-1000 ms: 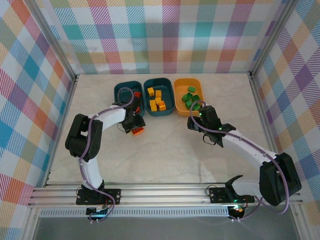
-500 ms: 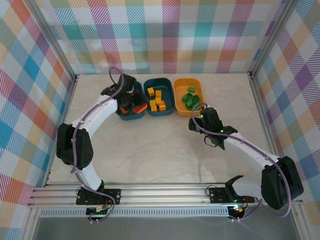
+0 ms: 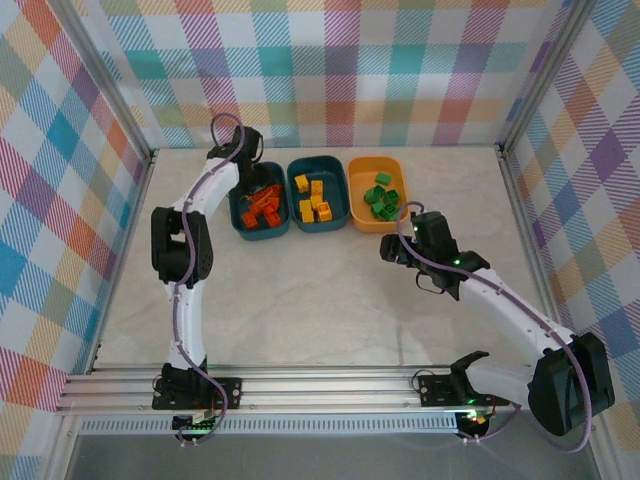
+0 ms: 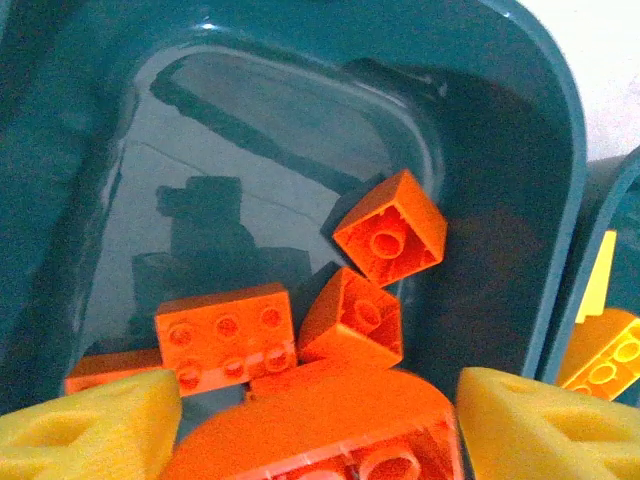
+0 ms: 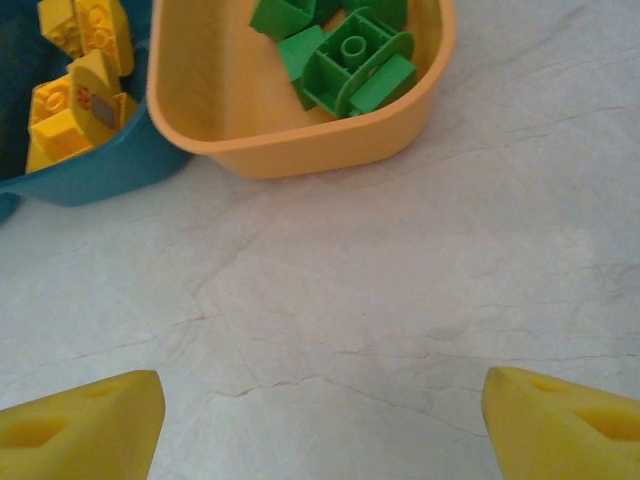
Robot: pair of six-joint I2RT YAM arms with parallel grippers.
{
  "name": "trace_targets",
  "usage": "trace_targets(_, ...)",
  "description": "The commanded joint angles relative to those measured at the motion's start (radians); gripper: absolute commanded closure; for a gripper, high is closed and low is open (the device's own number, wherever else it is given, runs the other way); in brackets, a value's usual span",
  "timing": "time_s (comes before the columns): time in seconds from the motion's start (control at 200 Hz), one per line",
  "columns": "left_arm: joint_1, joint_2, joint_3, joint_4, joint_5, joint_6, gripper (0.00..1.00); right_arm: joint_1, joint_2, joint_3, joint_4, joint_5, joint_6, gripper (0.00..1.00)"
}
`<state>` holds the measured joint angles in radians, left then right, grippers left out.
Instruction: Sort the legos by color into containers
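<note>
My left gripper (image 3: 253,180) hangs over the left dark teal tub (image 3: 238,192), its jaws open. In the left wrist view a blurred orange brick (image 4: 320,430) lies between the yellow pads (image 4: 90,425), with a thin gap on its right side. Several orange bricks (image 4: 225,335) rest on the tub's floor (image 4: 250,150). The middle teal tub (image 3: 335,222) holds yellow bricks (image 3: 314,198). Green bricks (image 3: 381,197) sit in the orange-yellow tub (image 3: 358,215). My right gripper (image 3: 392,250) stands open over bare table in front of that tub (image 5: 250,140), nothing between its fingers.
The three tubs stand in a row at the back of the marble-look table (image 3: 320,300). Metal frame rails (image 3: 120,260) and plaid walls close in both sides. The right wrist view catches the middle tub's corner (image 5: 100,175) with yellow bricks (image 5: 75,100).
My left arm swung from the table in front of the tubs to above the left tub, carrying an orange brick, and its jaws widened. The right gripper backed off slightly.
</note>
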<state>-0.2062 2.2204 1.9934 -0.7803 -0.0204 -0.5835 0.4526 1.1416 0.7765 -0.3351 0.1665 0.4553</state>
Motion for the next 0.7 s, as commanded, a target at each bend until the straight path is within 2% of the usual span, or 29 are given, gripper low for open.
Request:
trace_targets(0.0, 0.004, -0.009, 0.064, -0.042, -0.007, 0.03, 0.15, 0.001, -0.029, 0.063, -0.103, -0.048, -0.027, 0.14)
trace_targets(0.16, 0.004, -0.148, -0.048, 0.015, -0.04, 0.038, 0.0, 0.002, -0.165, 0.027, -0.145, 0.023, -0.014, 0.01)
trace_targets(0.295, -0.007, -0.355, -0.248, 0.097, -0.052, 0.028, 0.0, 0.002, -0.263, -0.014, -0.123, -0.006, -0.022, 0.0)
trace_targets(0.355, -0.029, -0.484, -0.391, 0.156, -0.065, 0.031, 0.0, 0.004, -0.297, -0.038, -0.091, -0.007, 0.018, 0.0)
trace_targets(0.47, -0.104, -0.783, -0.645, 0.213, -0.181, 0.039, 0.0, 0.005, -0.374, -0.119, 0.052, -0.003, 0.069, 0.0)
trace_targets(0.57, -0.119, -1.112, -0.857, 0.334, -0.166, 0.02, 0.0, 0.005, -0.419, -0.155, 0.14, 0.039, 0.087, 0.0)
trace_targets(0.65, -0.13, -1.33, -1.02, 0.425, -0.276, -0.017, 0.0, 0.005, -0.406, -0.137, 0.17, 0.074, 0.04, 0.0)
trace_targets(0.695, -0.133, -1.415, -1.098, 0.457, -0.357, -0.082, 0.0, 0.005, -0.383, -0.131, 0.197, 0.083, 0.009, 0.0)
